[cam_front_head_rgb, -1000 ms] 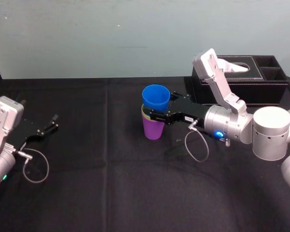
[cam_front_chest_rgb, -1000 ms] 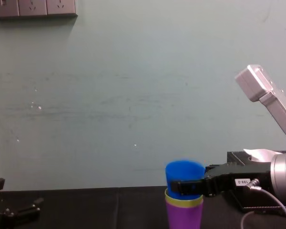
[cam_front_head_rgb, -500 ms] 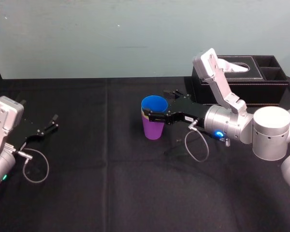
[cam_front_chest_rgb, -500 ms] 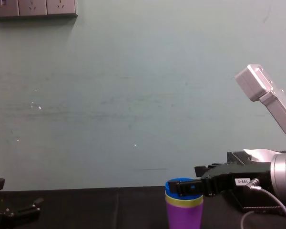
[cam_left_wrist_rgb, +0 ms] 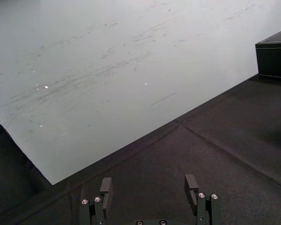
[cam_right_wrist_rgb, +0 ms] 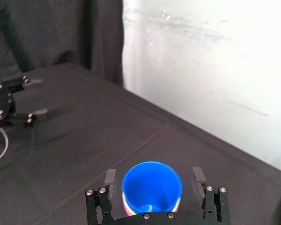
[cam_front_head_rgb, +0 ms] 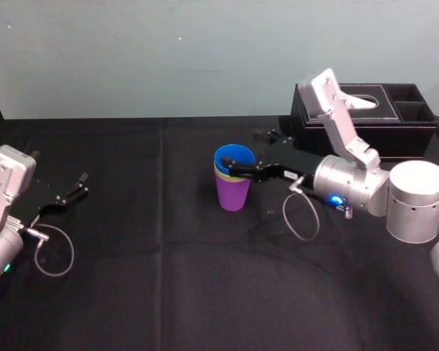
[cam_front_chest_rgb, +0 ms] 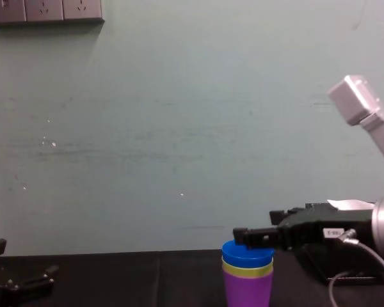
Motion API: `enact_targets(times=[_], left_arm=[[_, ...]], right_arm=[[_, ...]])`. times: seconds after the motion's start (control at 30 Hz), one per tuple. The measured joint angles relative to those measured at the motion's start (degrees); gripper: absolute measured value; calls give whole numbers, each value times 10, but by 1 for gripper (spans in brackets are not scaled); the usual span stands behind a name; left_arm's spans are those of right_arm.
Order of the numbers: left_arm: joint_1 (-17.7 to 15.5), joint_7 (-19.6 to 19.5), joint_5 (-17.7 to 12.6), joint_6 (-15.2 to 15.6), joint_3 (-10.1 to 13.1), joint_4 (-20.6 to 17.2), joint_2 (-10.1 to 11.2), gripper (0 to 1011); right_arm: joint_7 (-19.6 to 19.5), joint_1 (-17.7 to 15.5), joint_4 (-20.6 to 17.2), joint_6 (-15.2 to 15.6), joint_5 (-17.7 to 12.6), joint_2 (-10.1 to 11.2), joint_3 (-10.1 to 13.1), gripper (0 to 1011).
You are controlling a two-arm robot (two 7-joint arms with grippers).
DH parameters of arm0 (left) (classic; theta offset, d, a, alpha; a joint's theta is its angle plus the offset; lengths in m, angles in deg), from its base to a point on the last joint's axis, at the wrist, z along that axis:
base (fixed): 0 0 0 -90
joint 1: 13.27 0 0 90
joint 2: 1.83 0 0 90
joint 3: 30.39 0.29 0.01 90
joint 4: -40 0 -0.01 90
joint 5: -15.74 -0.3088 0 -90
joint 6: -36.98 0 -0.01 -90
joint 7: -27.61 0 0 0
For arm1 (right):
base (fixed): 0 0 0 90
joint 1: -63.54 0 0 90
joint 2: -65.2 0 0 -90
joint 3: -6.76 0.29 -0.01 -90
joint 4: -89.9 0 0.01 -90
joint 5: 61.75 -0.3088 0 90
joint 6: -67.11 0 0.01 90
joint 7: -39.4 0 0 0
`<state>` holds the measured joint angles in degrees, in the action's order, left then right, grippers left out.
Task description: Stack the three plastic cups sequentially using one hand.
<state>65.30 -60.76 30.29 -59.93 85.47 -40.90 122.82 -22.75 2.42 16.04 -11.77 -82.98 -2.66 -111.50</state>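
Bearing stacked cups (cam_front_head_rgb: 233,184), black cloth (cam_front_head_rgb: 168,285), teal wall (cam_front_head_rgb: 132,51)

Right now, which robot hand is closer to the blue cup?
Right. The right gripper sits at the blue cup, its jaws open either side of the rim. The left gripper rests far off at the left side of the table, jaws open.

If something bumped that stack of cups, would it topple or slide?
Likely topple: the purple cup at the bottom stands on its narrow end, with the yellow-green cup and blue cup nested above. It looks like thin, light plastic, so a small push might do. The black cloth probably resists sliding.
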Motion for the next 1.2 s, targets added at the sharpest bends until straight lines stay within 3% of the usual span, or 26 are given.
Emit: enact_targets(times=[0.37, 0.57, 0.93, 1.2], left_arm=[[0, 0, 0, 0, 0, 0, 0, 1010], [0, 0, 0, 0, 0, 0, 0, 1010], [0, 0, 0, 0, 0, 0, 0, 1010], [0, 0, 0, 0, 0, 0, 0, 1010]], right_arm=[[-46, -64, -67, -27, -8, 26, 53, 1000], [-74, -108, -94, -51, 7, 44, 83, 1000], [-106, -158, -63, -88, 46, 52, 108, 1000], [-110, -165, -40, -104, 65, 52, 109, 1000]])
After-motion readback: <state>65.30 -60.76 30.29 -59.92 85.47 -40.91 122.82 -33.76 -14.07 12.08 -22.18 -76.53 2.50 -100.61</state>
